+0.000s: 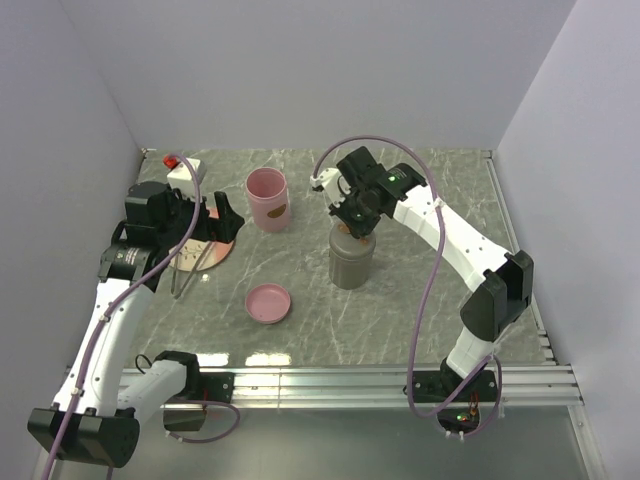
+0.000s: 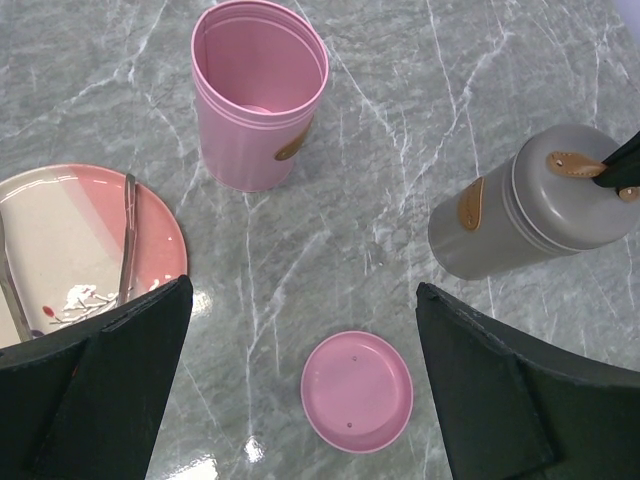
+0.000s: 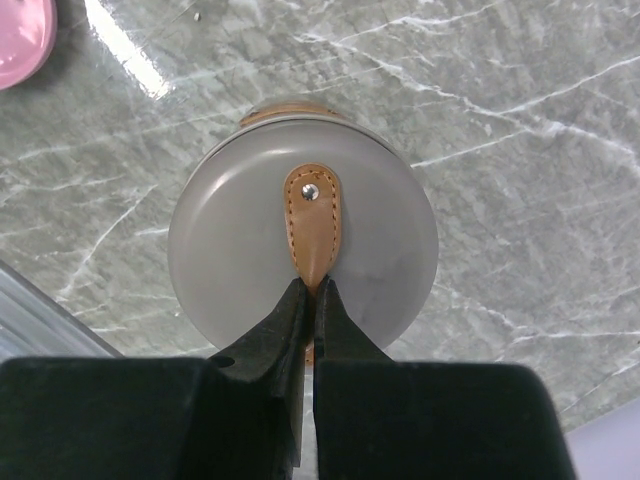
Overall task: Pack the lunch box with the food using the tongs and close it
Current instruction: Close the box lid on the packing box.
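The grey cylindrical lunch box [image 1: 350,265] stands upright mid-table, its grey lid [image 3: 230,250] on top. My right gripper [image 3: 314,287] is shut on the lid's tan leather strap [image 3: 311,225]. It hovers right over the box [image 2: 520,215]. The silver tongs [image 2: 127,240] lie across the pink-and-cream plate [image 2: 60,215] at the left. Above the table beside that plate, my left gripper [image 2: 303,290] is wide open and empty. No food shows on the plate or anywhere else.
An open pink cup [image 2: 255,100] stands to the right of the plate. A small pink lid [image 2: 357,391] lies flat on the marble table below my left gripper. A white camera mount sits on my left gripper.
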